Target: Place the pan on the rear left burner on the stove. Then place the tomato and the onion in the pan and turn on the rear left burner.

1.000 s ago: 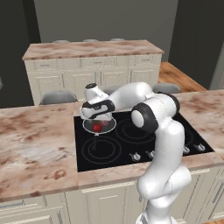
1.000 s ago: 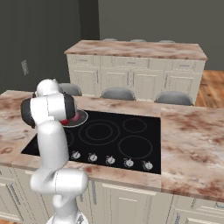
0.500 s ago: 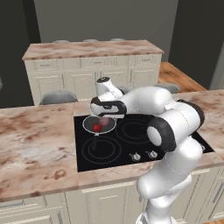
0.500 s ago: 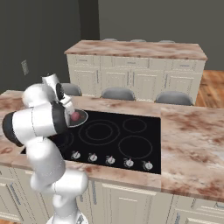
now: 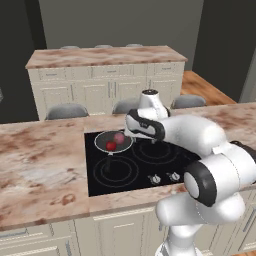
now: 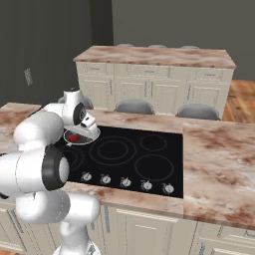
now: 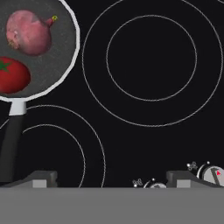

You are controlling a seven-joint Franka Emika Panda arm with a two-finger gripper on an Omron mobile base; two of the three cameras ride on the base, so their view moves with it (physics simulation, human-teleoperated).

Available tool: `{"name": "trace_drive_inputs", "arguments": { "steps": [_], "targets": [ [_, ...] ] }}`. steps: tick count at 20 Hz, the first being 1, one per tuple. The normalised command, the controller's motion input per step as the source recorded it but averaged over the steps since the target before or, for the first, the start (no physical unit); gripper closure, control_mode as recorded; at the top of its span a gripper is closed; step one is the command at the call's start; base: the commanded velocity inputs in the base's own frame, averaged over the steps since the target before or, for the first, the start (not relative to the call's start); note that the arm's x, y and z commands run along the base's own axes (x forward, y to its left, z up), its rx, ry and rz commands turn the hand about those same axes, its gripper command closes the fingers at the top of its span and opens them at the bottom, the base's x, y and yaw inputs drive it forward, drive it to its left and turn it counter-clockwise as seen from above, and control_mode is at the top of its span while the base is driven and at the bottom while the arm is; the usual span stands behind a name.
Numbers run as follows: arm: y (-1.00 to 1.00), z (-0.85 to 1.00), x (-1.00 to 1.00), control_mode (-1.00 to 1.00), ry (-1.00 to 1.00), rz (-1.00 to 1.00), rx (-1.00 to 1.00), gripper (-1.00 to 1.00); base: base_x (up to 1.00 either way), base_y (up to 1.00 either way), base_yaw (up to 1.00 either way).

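The dark grey pan (image 7: 52, 65) sits at the stove's (image 7: 148, 131) rear left, covering the burner ring there, its black handle (image 7: 11, 144) pointing toward the front. Inside lie the red tomato (image 7: 13, 75) and the pinkish-purple onion (image 7: 28, 31), side by side. From the left base view, the pan (image 5: 102, 138) holds the tomato (image 5: 111, 146) and the onion (image 5: 119, 137). My gripper (image 7: 113, 179) hovers above the glass just right of the pan, open, nothing between its fingertips (image 7: 41, 177). It shows beside the pan as the gripper (image 5: 136, 134).
A row of silver knobs (image 6: 125, 182) runs along the stove's front edge; two knobs (image 7: 212, 173) lie near my right fingertip. The big central ring (image 7: 151, 57) is bare. Marble counter (image 5: 40, 165) flanks the stove; grey stools (image 5: 65, 111) and a back island (image 5: 105, 57) stand behind.
The hand has swung rightward, from over the pan to the glass beside it, and the arm's elbow has come forward. Tomato and onion stay in the pan.
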Motion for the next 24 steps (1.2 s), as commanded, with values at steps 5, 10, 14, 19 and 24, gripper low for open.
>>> {"name": "trace_drive_inputs", "arguments": {
  "steps": [5,10,14,19,24],
  "targets": [
    [-0.42,0.13,-0.32,-1.00,0.10,0.08,0.01,-1.00,0.00,0.00,0.00],
    [-0.36,0.08,-0.23,-1.00,0.17,0.05,0.00,-1.00,0.00,0.00,0.00],
    [-0.33,0.00,-0.30,-1.00,0.16,0.05,0.00,-1.00,0.00,0.00,0.00],
    [-0.26,-0.20,-0.37,-1.00,0.06,0.05,0.00,-1.00,0.00,0.00,0.00],
    [-0.32,-0.40,-0.09,-1.00,0.00,0.04,-0.05,-1.00,0.00,0.00,0.00]
  ]
}}
